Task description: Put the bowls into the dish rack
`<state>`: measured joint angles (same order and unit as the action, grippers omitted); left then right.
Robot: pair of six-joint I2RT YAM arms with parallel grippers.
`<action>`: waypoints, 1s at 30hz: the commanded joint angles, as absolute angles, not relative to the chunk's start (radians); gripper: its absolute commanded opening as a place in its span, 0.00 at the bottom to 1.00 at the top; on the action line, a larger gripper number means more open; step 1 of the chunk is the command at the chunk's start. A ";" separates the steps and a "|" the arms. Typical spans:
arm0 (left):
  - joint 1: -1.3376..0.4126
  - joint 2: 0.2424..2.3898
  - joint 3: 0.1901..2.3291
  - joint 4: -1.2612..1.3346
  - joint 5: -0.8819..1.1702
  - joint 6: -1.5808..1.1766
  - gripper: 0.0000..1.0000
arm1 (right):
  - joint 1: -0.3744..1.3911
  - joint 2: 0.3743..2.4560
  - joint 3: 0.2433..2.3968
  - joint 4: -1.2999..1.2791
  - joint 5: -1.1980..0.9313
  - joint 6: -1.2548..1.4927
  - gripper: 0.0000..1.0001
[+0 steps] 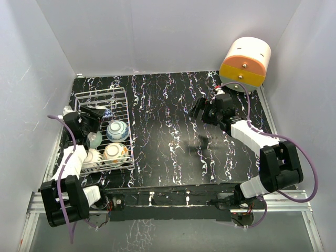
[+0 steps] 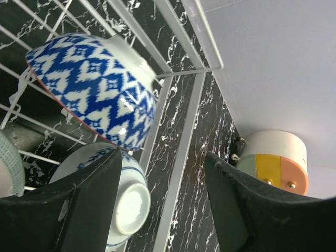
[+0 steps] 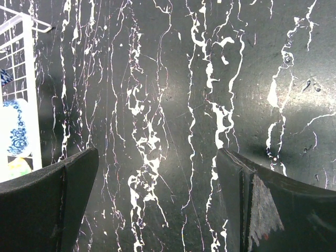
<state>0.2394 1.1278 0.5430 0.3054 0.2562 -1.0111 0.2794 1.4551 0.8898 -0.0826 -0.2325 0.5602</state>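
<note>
Marbled table [image 3: 173,105] dominates right wrist view; left shows bowls [image 2: 94,89].

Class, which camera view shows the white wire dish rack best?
The top external view: it shows almost the whole dish rack from above. The left wrist view shows only a few of its wires close up; the right wrist view catches just a strip at its left edge.
</note>
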 commanded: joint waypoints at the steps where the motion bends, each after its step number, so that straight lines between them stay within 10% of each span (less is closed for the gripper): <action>1: 0.244 1.066 0.659 0.128 0.288 -0.946 0.62 | 0.276 1.418 0.887 -0.027 -0.240 0.565 0.98; 30: 0.244 1.122 0.899 -0.242 0.259 -0.744 0.69 | 0.276 1.426 0.848 0.002 -0.290 0.567 0.98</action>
<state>0.2394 1.0763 0.8730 -0.1318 0.2722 -0.7982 0.2794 1.4464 0.8536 -0.0696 -0.2806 0.5766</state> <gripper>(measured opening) 0.685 0.984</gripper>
